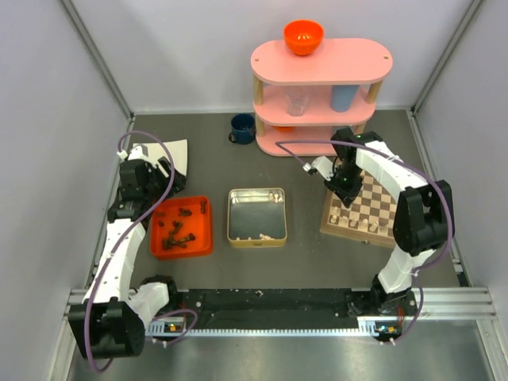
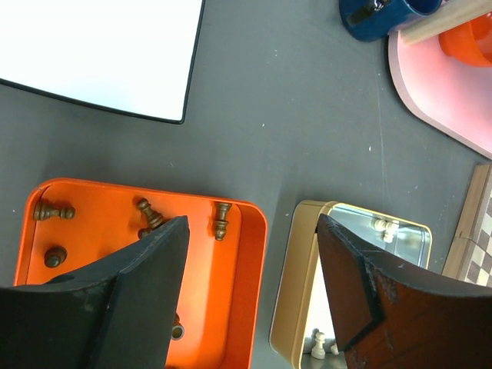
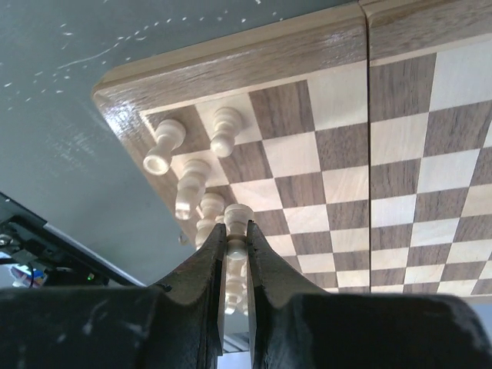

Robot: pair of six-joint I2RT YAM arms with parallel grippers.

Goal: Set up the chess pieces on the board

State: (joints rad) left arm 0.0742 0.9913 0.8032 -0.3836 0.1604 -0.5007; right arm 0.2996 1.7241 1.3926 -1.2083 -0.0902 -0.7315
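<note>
Mid-placement, the right end effector (image 3: 234, 231) clasped a cream chess piece (image 3: 237, 217) above the board (image 3: 400, 154), probably next lowering it upright; the left end effector (image 2: 252, 227) gaped.

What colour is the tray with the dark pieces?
Orange; the tray shows best in the left wrist view.

Pale piece (image 3: 238, 216) half hidden inside right claw (image 3: 234, 235)

No text, label, brand, number or sign is legible in any of my three views. The small coloured parts (image 1: 386, 325) at my arm bases are too small to read.
</note>
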